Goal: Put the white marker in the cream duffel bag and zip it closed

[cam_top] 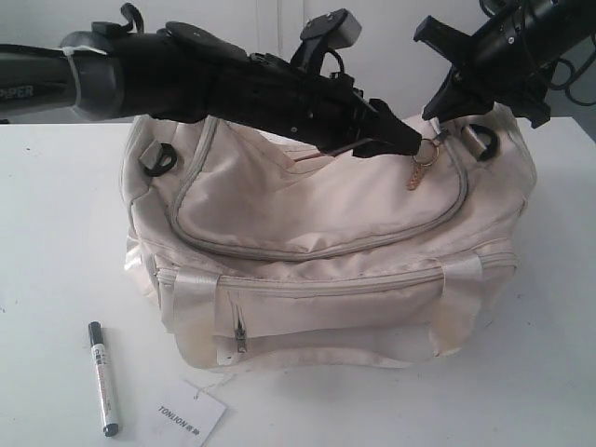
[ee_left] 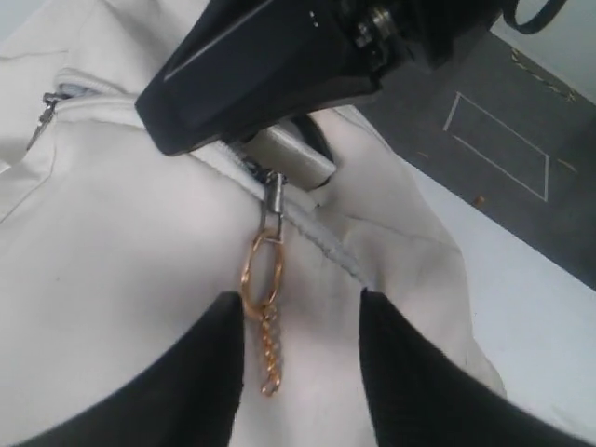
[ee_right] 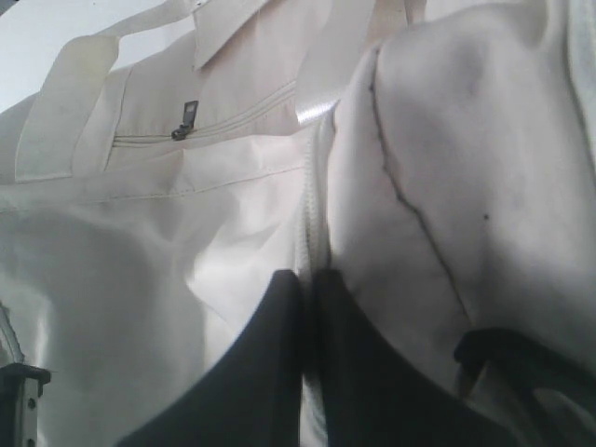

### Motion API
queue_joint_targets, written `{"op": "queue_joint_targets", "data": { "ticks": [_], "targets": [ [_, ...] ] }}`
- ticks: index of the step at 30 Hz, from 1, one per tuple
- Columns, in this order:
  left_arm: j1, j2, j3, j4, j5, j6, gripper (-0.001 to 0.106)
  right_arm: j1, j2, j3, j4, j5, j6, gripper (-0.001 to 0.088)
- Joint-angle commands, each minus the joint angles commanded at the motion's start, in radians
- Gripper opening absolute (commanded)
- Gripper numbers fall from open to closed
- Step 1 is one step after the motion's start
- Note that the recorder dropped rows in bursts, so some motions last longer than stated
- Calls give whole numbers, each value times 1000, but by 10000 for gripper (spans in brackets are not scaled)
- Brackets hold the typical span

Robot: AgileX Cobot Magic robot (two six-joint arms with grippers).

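Note:
The cream duffel bag [cam_top: 326, 242] stands mid-table, its curved top zip facing me. The white marker [cam_top: 102, 377] lies on the table left of the bag's front, apart from both grippers. My left gripper [cam_top: 413, 144] reaches across the bag top and stands open around the zip pull's gold ring and chain [ee_left: 264, 307], which hang nearer one finger [ee_left: 200, 372]. The gripper [ee_left: 298, 312] touches neither clearly. My right gripper [ee_right: 309, 279] is shut on a fold of bag fabric beside the zip tape [ee_right: 312, 214], at the bag's right end [cam_top: 436, 114].
A white paper hang tag [cam_top: 191, 414] lies by the table's front edge next to the marker. A black D-ring [cam_top: 156, 158] sits at the bag's left end and another [cam_top: 480, 142] at its right end. The front pocket zip [cam_top: 240, 340] faces the camera.

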Motion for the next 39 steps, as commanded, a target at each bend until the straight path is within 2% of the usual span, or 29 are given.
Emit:
{"op": "queue_joint_targets", "data": {
  "ticks": [4,11,19,24,39],
  "targets": [
    [-9,22,0,-75,-26,55,510,0,0,0,0,0,0,0],
    [-11,35,-1,-75,-76,56,510,0,0,0,0,0,0,0],
    [-11,35,-1,-151,-42,126,510,0,0,0,0,0,0,0],
    [-11,43,-1,-158,-76,126,510,0,0,0,0,0,0,0],
    [-11,88,-2,-248,0,143,499,0,0,0,0,0,0,0]
  ]
}}
